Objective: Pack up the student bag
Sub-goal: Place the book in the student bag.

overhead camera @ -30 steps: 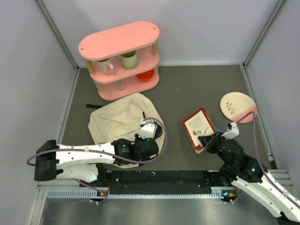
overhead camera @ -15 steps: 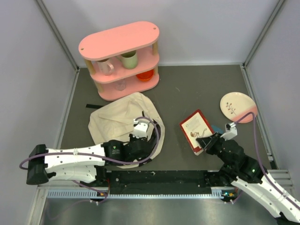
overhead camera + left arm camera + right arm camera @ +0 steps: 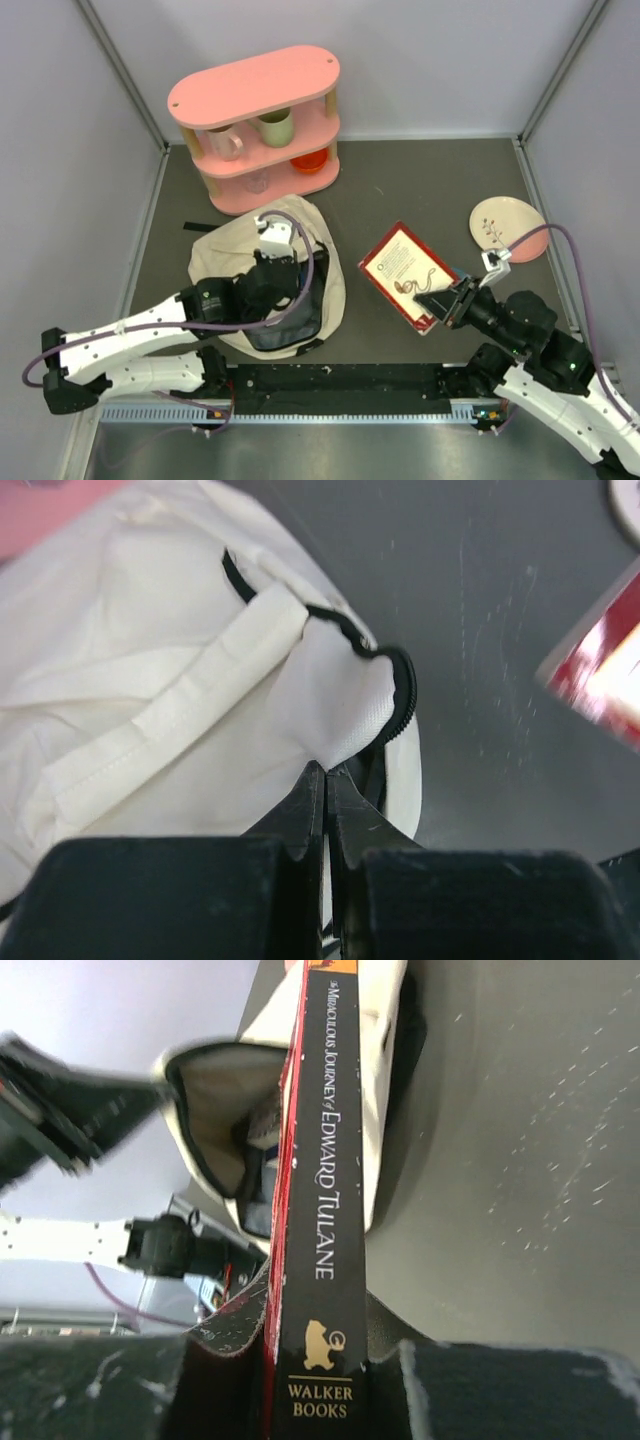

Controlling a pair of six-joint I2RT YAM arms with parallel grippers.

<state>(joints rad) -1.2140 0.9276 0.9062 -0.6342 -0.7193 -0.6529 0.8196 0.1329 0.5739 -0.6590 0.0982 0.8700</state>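
Lying on the left half of the dark counter (image 3: 400,190), just in front of the pink shelf (image 3: 255,85), the student bag (image 3: 225,265) is seen with its mouth held open. A bit of the cream cloth by the black zipper (image 3: 400,690) is pinched between the left fingers (image 3: 298,815), which are pressed tight together. A dark hole (image 3: 285,322) is shown at the near side of the bag. A red book (image 3: 405,270) is gripped at its near end by the right fingers (image 3: 500,1390), which are closed on it. The book is held at a tilt, to the right of the bag and apart from it. In the right wrist view its black spine is pointed toward the open bag. Mugs (image 3: 225,143) and an orange bowl (image 3: 310,160) are kept on the shelf. A pale plate (image 3: 505,222) is seen at the far right of the counter.
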